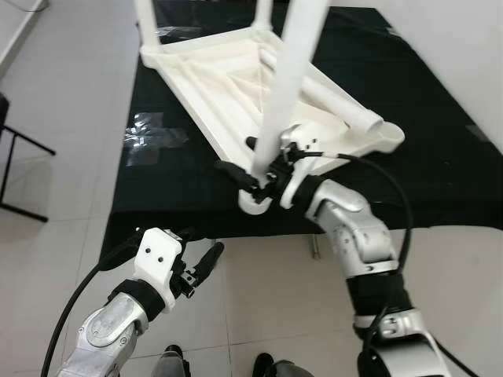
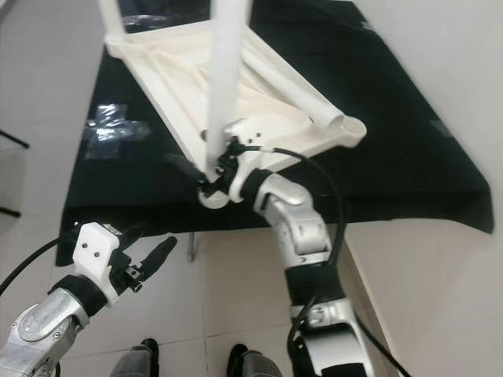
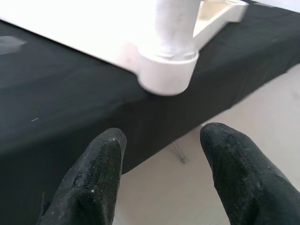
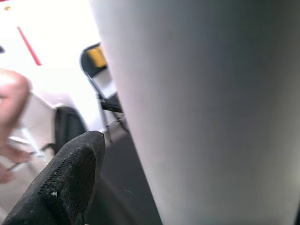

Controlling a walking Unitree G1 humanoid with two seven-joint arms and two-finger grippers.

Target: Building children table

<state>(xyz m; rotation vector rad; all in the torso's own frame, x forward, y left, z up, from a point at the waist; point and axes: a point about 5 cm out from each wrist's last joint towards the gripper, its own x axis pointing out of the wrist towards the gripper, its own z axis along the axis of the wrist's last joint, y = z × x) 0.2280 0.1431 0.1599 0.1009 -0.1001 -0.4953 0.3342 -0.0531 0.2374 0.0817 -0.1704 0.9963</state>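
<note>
Your white plastic tabletop (image 1: pixel 236 86) lies upside down on the black cloth (image 1: pixel 440 157) that covers the work surface, one corner socket (image 3: pixel 166 75) just inside the cloth's near edge. A white leg (image 1: pixel 287 86) stands upright in that socket, and your right gripper (image 1: pixel 263 177) is open around the leg low down, just above the socket; the right wrist view has the leg's pale tube close beside one black finger (image 4: pixel 65 180). Another leg (image 1: pixel 346 106) lies loose inside the upturned frame, and two more stand at the far corners. Your left gripper (image 1: pixel 200 263) hangs in front of the cloth edge over the tiled floor (image 1: pixel 259 290), fingers (image 3: pixel 96 180) spread apart and empty, pointing towards the socket. Judging by the look, the whole thing is hollow moulded plastic: light, stiff and smooth, so the leg may twist or slip in the fingers if you squeeze too lightly, and the tabletop may slide on the cloth when you push down. Take your hold low on the leg, near the socket, where it bends least and you have best control of seating. If you need bracing, bring the left gripper to the tabletop's rim beside that corner rather than to the leg. A folding chair (image 4: pixel 101 84) stands in the background.
</note>
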